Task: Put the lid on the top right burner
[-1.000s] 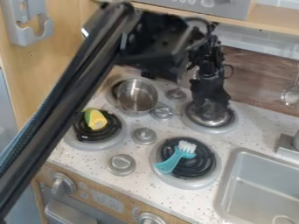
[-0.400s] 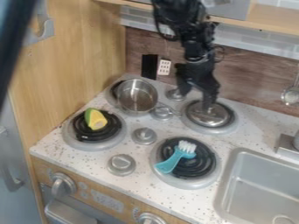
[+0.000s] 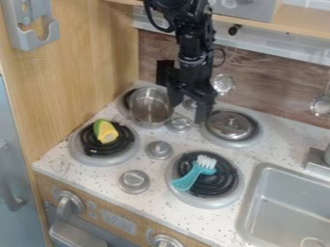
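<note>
My claw (image 3: pixel 187 105) hangs with its fingers apart, gripping nothing. At its four o'clock, the lid (image 3: pixel 230 125) sits on the top right burner (image 3: pixel 233 144).

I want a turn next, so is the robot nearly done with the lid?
Nearly, I think. The lid already sits on the top right burner, so that part looks done. The claw is open beside the lid, with nothing in it. Perhaps all that's left is backing away.
</note>
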Controlling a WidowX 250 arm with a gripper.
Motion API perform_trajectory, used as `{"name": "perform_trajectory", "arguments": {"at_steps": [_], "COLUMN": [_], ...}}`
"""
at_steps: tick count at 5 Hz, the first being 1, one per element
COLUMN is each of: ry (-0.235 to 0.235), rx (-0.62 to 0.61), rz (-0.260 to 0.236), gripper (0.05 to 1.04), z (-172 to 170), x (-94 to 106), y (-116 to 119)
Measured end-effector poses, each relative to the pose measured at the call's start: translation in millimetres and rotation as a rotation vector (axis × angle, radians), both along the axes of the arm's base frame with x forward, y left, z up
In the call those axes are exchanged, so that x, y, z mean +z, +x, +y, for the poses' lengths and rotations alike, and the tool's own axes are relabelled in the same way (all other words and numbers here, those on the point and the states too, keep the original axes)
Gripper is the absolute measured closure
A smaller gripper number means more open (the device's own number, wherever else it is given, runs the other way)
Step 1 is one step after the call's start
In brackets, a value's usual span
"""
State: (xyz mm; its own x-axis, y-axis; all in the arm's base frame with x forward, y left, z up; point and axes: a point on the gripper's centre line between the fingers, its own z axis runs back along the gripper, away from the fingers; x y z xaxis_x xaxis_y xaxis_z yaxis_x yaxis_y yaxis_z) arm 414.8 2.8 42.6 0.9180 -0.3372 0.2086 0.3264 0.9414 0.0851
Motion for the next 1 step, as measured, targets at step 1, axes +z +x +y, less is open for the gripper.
{"name": "perform_trajectory", "arguments": {"at_steps": [1], "ry": [0.013], "rx": [0.027], "rz": [0.056], "gripper": [0.085], "z": [2.9], "x": [3.0], "y": [-2.6]}}
